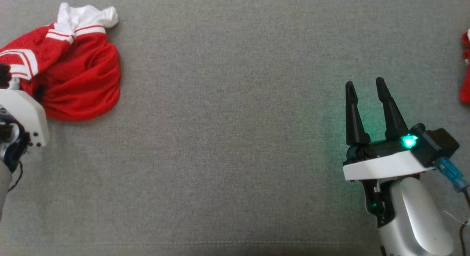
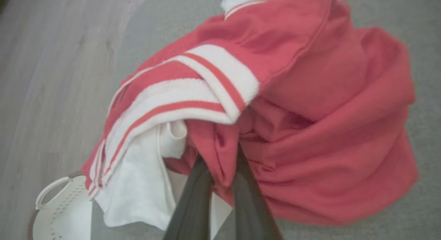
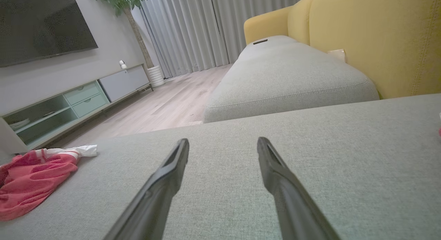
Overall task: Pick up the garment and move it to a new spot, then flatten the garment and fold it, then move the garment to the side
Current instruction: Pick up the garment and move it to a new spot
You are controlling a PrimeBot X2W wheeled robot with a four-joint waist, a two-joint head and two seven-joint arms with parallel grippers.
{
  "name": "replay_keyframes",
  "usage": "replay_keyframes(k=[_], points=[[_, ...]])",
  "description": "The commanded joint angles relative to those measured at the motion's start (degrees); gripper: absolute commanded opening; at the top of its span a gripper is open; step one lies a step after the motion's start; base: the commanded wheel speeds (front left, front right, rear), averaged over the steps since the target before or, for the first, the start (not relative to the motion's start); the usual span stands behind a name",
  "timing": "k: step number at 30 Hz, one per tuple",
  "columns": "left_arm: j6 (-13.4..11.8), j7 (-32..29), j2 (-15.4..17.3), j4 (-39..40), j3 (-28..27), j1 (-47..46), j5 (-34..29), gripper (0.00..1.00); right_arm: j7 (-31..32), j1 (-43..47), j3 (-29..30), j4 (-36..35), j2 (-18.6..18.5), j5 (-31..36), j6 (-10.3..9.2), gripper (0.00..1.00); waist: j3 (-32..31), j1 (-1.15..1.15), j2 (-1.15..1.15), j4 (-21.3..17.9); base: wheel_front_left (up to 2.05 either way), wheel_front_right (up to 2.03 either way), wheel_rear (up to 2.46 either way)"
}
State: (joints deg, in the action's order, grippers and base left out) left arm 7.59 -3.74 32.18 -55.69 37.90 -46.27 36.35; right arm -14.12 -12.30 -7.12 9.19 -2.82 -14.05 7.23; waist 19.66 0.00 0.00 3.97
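Red garment [image 1: 79, 76] bunched by the cushion's left edge, pinched by the left gripper [image 2: 220, 160]

Crumpled rather than spread, the garment lies in a rounded heap on the grey sofa cushion [image 1: 235, 145], in its far-left part and close to the left edge, with wooden floor [image 2: 51, 78] just beyond. Its white end, trimmed with red-striped ribbing, points toward the far side, and the heavy red bulk bulges toward the near side, so the long axis runs roughly far to near. Which end is neck or hem I cannot tell.

The left gripper meets the heap from its near-left side, its two dark fingers pressed together on a red fold beside some white cloth. The right gripper [image 1: 364, 82] hangs over bare cushion well apart on the right, fingers spread with nothing between them, pointing toward the far side
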Motion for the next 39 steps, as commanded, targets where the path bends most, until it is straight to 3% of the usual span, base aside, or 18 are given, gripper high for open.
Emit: replay_keyframes(k=[1,10,14,21,30,35,39], points=[[-0.1,1.5,3.9,0.4,-2.2,-3.9,-0.3,0.00,-0.3,0.0,-1.4,-1.5,-0.1,-0.2,0.25,1.00,-0.8,0.00,0.00,0.2,0.00,0.00,0.00],[-1.7,17.1,1.8,1.9,-1.9,-9.0,-4.1,0.00,-0.6,1.5,-2.4,0.3,-0.1,-2.2,0.25,1.00,-7.1,0.00,0.00,0.2,0.00,0.00,0.00],[-2.1,18.5,0.2,6.3,-2.2,-9.4,-5.0,0.00,-0.7,2.3,-2.4,0.8,-0.1,-3.1,0.25,1.00,-9.4,0.00,0.00,-0.1,0.00,0.00,0.00],[-1.9,18.6,-4.3,17.1,-1.5,-7.8,-5.1,0.00,-0.8,3.3,-2.4,1.4,-0.1,-4.6,0.25,1.00,-12.7,0.00,0.00,-0.9,0.00,0.00,0.00],[-4.0,12.4,-13.0,29.9,-0.1,-5.9,-0.5,0.00,-0.9,3.4,-2.3,0.9,-0.1,-6.7,0.25,1.00,-15.1,0.00,0.00,-3.3,0.00,0.00,0.00],[-7.7,8.5,-20.3,37.9,0.3,-6.9,2.5,0.00,-0.9,3.0,-2.0,0.4,-0.1,-7.3,0.25,1.00,-15.4,0.00,0.00,-4.9,0.00,0.00,0.00],[-10.3,6.2,-24.4,43.9,0.2,-8.3,4.2,0.00,-0.9,2.7,-1.7,-0.1,-0.1,-7.8,0.25,1.00,-15.0,0.00,0.00,-6.0,0.00,0.00,0.00]])
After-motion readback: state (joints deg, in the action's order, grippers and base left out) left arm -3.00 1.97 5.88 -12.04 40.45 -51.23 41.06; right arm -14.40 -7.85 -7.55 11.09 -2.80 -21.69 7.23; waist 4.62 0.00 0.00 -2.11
